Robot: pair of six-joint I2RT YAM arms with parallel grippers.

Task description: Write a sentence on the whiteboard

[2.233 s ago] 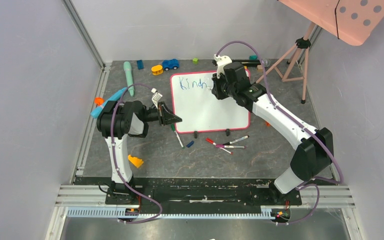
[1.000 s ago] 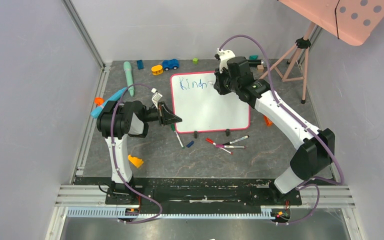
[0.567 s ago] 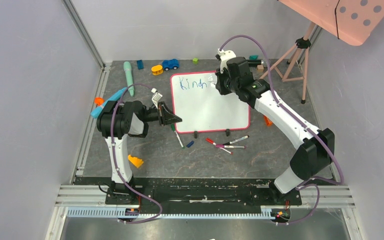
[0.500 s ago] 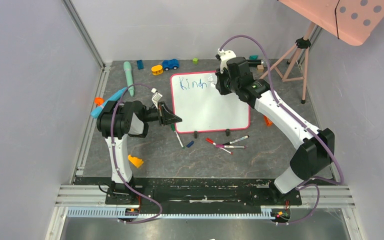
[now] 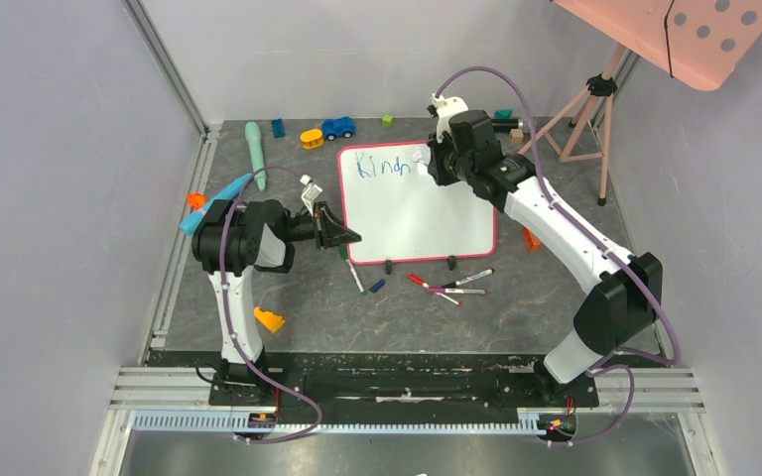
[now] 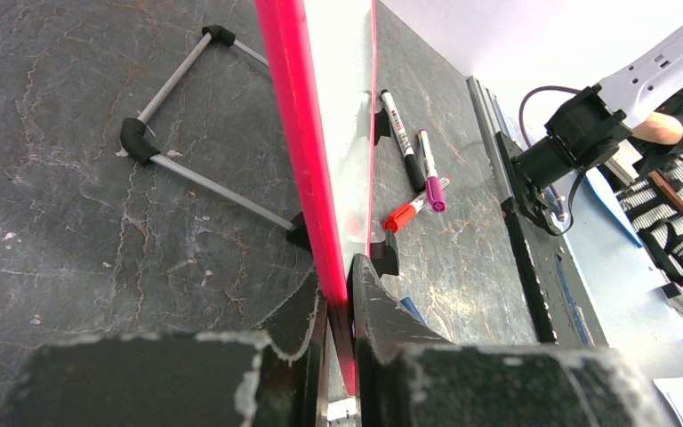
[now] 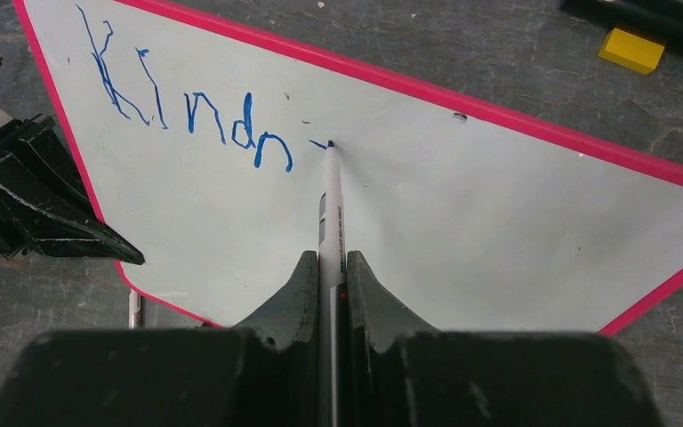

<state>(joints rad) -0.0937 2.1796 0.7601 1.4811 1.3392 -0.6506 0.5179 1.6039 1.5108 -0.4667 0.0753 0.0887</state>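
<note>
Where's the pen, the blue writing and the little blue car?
Pen [image 7: 330,196]: right wrist view, on its white barrel.
Blue writing [image 5: 382,167]: top view, middle of the letters.
Blue car [image 5: 337,127]: top view, on its body.

The left arm [image 5: 243,243] is bent at the elbow with its forearm level. The left gripper [image 5: 337,235] has its fingers [image 6: 307,307] clamped on the glossy white whiteboard [image 5: 407,213] with the pink-red frame. The right arm [image 5: 556,223] stretches far forward, and the right gripper [image 7: 327,258] pinches a slim white marker pen [image 7: 332,200].

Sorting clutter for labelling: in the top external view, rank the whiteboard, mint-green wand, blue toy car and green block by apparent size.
Largest to smallest:
whiteboard
mint-green wand
blue toy car
green block
The gaps are clear, with no ties.
</note>
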